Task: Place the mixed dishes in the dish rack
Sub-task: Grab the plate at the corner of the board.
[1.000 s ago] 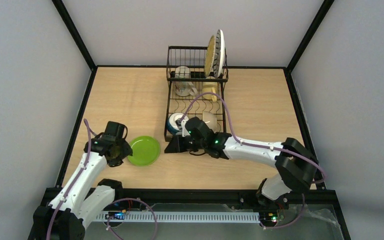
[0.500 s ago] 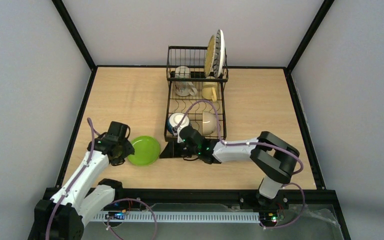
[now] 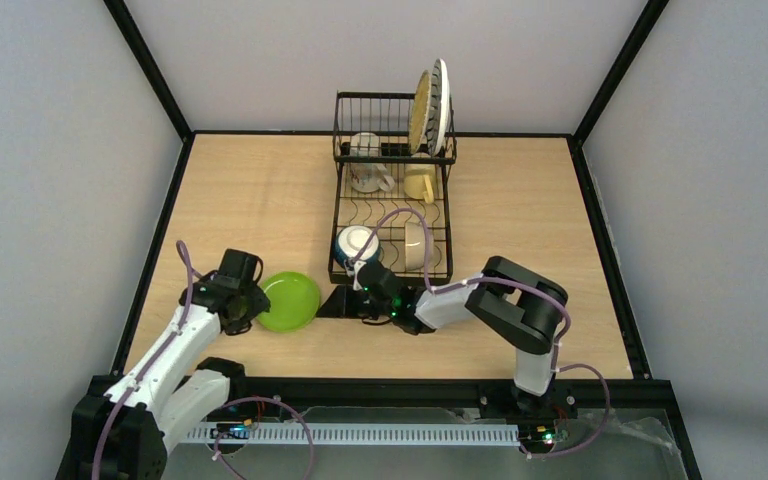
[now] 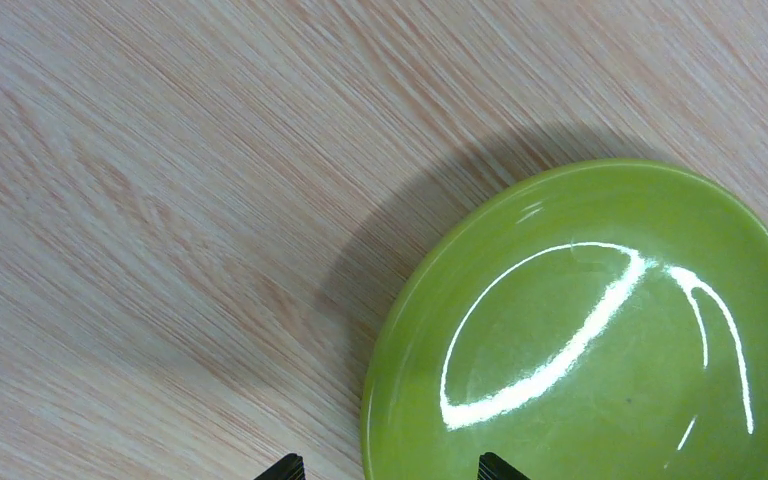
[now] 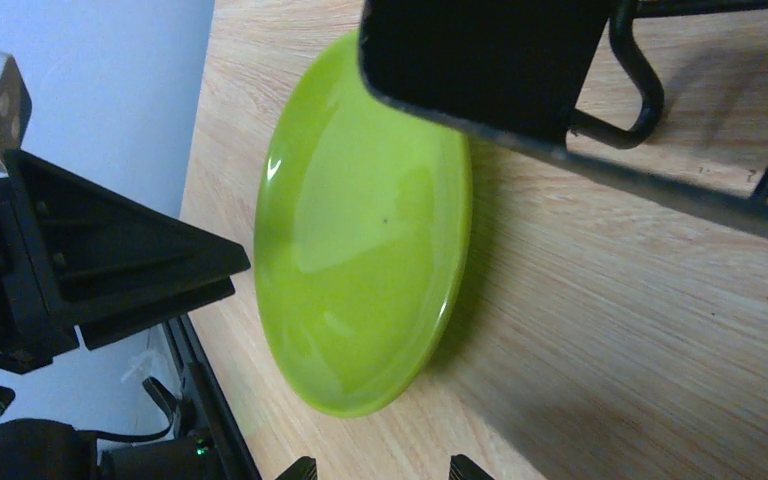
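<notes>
The green plate (image 3: 289,300) lies flat on the table, left of the dish rack (image 3: 345,215). My left gripper (image 3: 256,305) is open at the plate's left edge; in the left wrist view its fingertips (image 4: 282,466) straddle the plate's rim (image 4: 600,330). My right gripper (image 3: 325,305) is open and empty, low by the rack's front left corner, facing the plate (image 5: 360,230). In the rack are a yellow plate (image 3: 421,112), a striped plate (image 3: 442,100), a beige mug (image 3: 366,178), a yellow mug (image 3: 420,185), a blue-outside bowl (image 3: 354,243) and a cream bowl (image 3: 415,245).
The rack's black tray corner (image 5: 480,60) hangs just above my right gripper's view. The left arm's black gripper body (image 5: 110,260) shows beyond the plate. Black frame rails border the table, the near one (image 3: 380,385) by the arm bases.
My right gripper has slid left and lower along the rack's front, its elbow folding in. My left gripper has edged closer to the green plate. The plate has stayed put.
</notes>
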Available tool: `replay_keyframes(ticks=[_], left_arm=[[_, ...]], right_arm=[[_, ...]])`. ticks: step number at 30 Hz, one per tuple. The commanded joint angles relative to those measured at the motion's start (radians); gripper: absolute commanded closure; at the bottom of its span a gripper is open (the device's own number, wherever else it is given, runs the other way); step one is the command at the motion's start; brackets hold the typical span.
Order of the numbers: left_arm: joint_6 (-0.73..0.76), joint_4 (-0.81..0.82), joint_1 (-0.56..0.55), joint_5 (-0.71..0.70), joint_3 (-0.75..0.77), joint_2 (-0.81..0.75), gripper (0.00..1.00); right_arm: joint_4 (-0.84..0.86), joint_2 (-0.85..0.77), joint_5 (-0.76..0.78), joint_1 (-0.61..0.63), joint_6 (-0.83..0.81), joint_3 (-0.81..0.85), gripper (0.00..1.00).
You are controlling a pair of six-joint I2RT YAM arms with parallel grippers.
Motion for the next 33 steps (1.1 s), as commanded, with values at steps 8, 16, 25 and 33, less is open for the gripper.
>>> replay_keyframes(ticks=[8, 16, 25, 33], left_arm=[[-0.024, 0.044, -0.006, -0.018, -0.053, -0.008, 0.01], [-0.026, 0.021, -0.006, -0.007, -0.059, -0.006, 0.01], [-0.036, 0.017, -0.006, 0.004, -0.091, -0.017, 0.01], [-0.036, 0.006, -0.008, 0.015, -0.106, -0.035, 0.01]], right_arm=[[0.158, 0.11, 0.05, 0.008, 0.006, 0.013, 0.18], [0.165, 0.173, 0.051, 0.008, 0.001, 0.055, 0.17], [0.108, 0.202, 0.091, 0.015, -0.029, 0.084, 0.17], [0.035, 0.239, 0.132, 0.043, -0.034, 0.124, 0.17]])
